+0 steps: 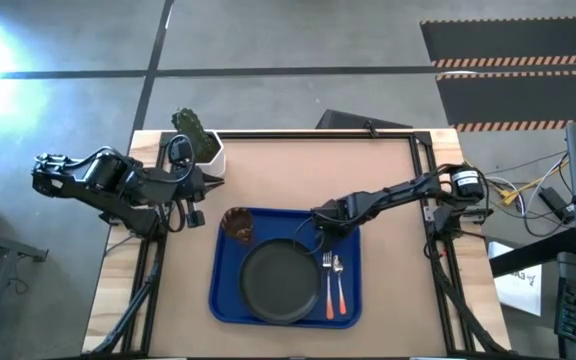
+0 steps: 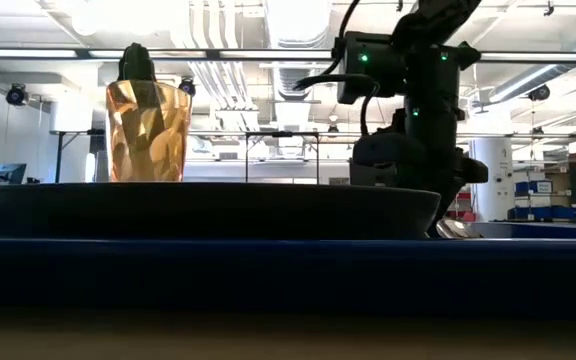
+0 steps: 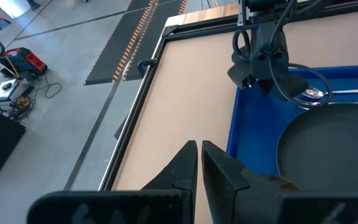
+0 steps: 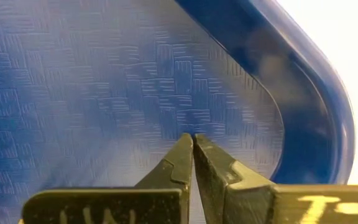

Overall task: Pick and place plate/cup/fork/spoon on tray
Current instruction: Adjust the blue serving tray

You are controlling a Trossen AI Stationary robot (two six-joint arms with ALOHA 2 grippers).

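The blue tray (image 1: 230, 300) lies on the table's middle. The dark plate (image 1: 278, 282) rests on its floor. The amber cup (image 1: 238, 224) stands upright in the tray's far left corner and shows in the low view (image 2: 148, 130). The fork (image 1: 327, 280) and spoon (image 1: 339, 285) lie side by side right of the plate, handles toward the near edge. My right gripper (image 1: 318, 222) is shut and empty, low over the tray's floor (image 4: 104, 93) near a rounded corner. My left gripper (image 3: 199, 146) is shut and empty, over the bare table left of the tray.
A white pot with a green cactus (image 1: 200, 140) stands at the table's far left, beside my left arm. Bare tabletop (image 1: 298, 170) lies beyond the tray. A black frame rail (image 1: 408, 135) runs along the table's far and side edges.
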